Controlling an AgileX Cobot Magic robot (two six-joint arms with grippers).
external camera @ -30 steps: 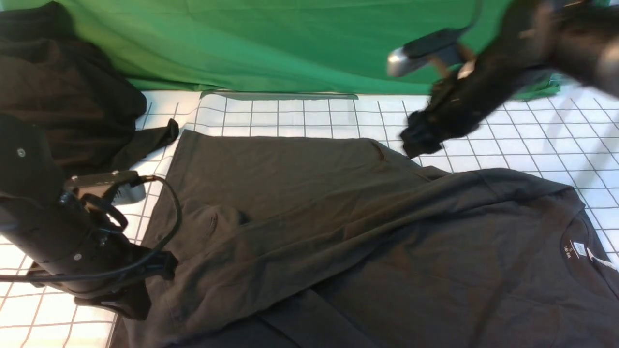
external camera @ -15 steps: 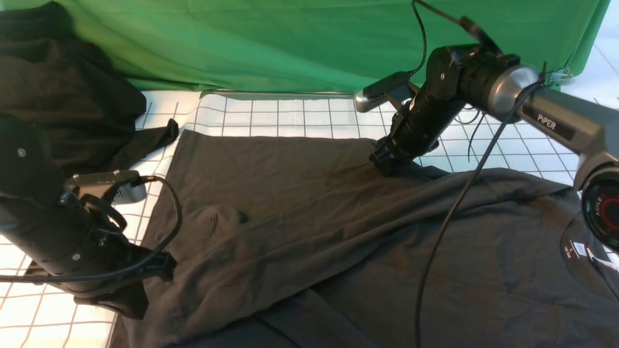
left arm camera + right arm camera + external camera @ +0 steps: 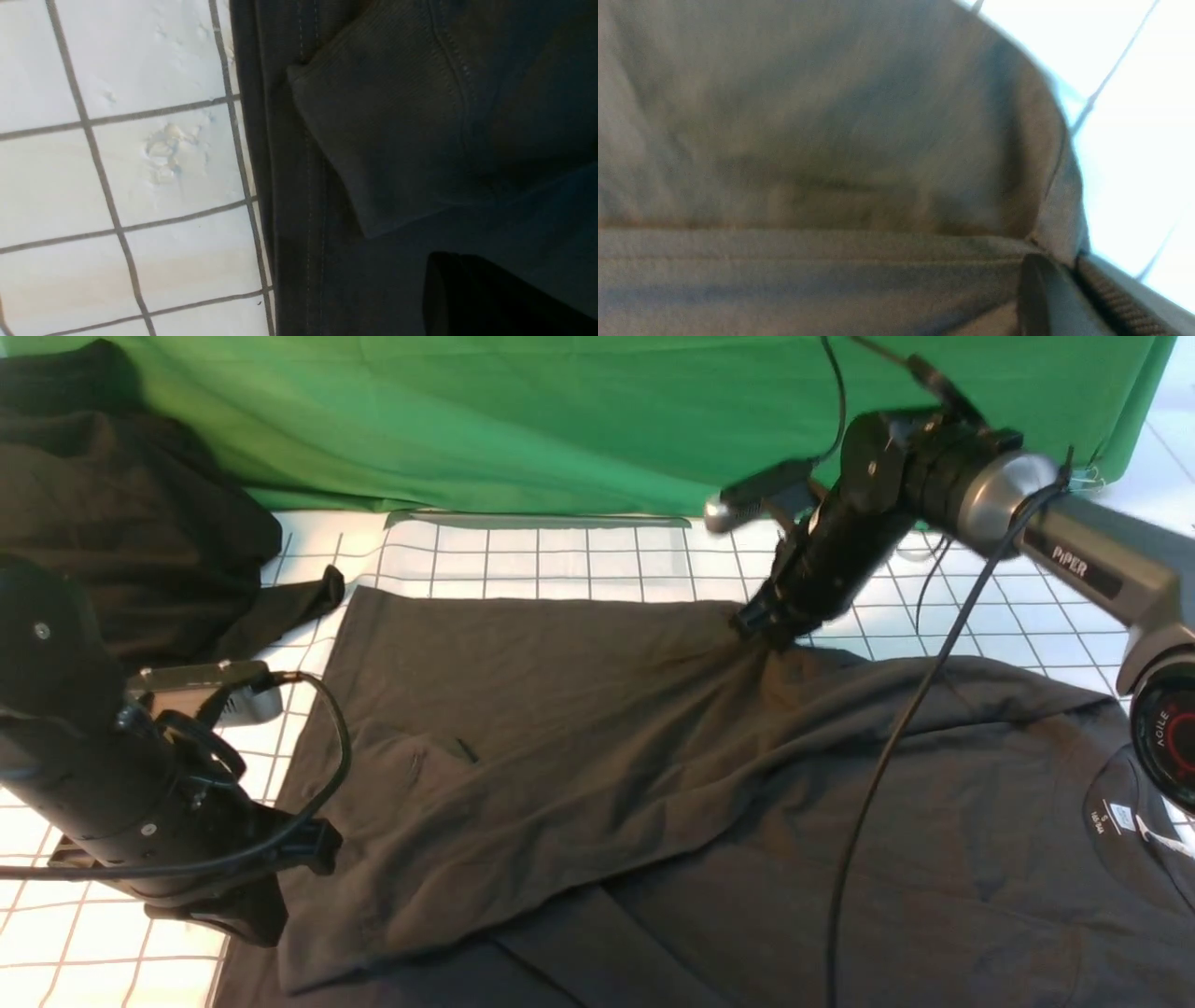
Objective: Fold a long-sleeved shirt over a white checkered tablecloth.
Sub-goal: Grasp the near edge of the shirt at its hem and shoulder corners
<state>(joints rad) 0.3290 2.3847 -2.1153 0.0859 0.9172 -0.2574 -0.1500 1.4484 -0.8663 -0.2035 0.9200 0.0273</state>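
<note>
Creased green cloth backdrop (image 3: 523, 420) across the far side, heap of plain dark clothing (image 3: 121, 513) at far left, pale bright patch (image 3: 1172, 425), perhaps daylight, upper right

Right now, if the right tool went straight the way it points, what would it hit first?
The shirt: the right tool points down at its far edge and is pinching it. Under that fold probably lies the checkered tablecloth.

The front view looks forward and down from the robot's side, wide, across the long-sleeved shirt (image 3: 579, 737) and white checkered tablecloth (image 3: 560, 555) to the green cloth (image 3: 513, 420) behind; the left wrist view sits close over the shirt's cuff (image 3: 383, 140) and hem; the right wrist view is nearer, blurred; all three share shirt and tablecloth.
</note>
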